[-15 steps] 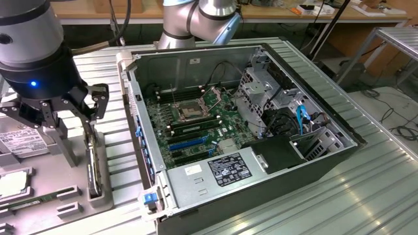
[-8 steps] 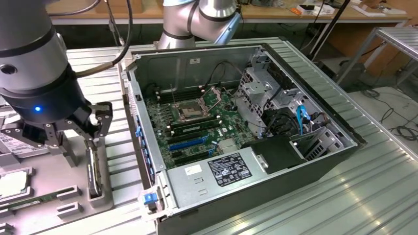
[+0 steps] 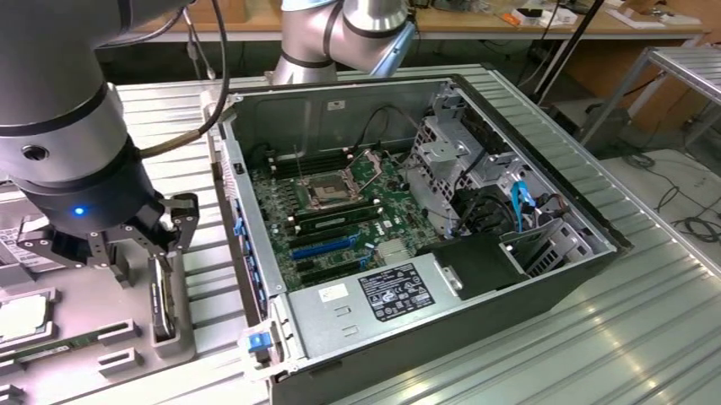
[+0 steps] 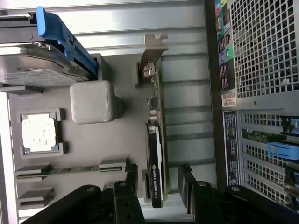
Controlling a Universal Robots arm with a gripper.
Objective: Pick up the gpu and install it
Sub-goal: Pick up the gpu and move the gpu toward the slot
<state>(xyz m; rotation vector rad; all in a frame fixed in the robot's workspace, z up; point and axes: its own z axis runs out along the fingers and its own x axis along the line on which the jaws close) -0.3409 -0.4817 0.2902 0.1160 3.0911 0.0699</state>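
Straddling gpu, gripper (spread wide)

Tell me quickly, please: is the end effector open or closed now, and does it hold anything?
End effector: open, holding nothing, straddling the gpu.

Worktop: ribbed grey metal table, unevenly lit. Behind it, wooden bench with clutter on top. Exterior view's right: grey floor, loose black cables, metal-framed stand further back.

The thin black gpu stands on edge in a grey holder, bracket at one end.
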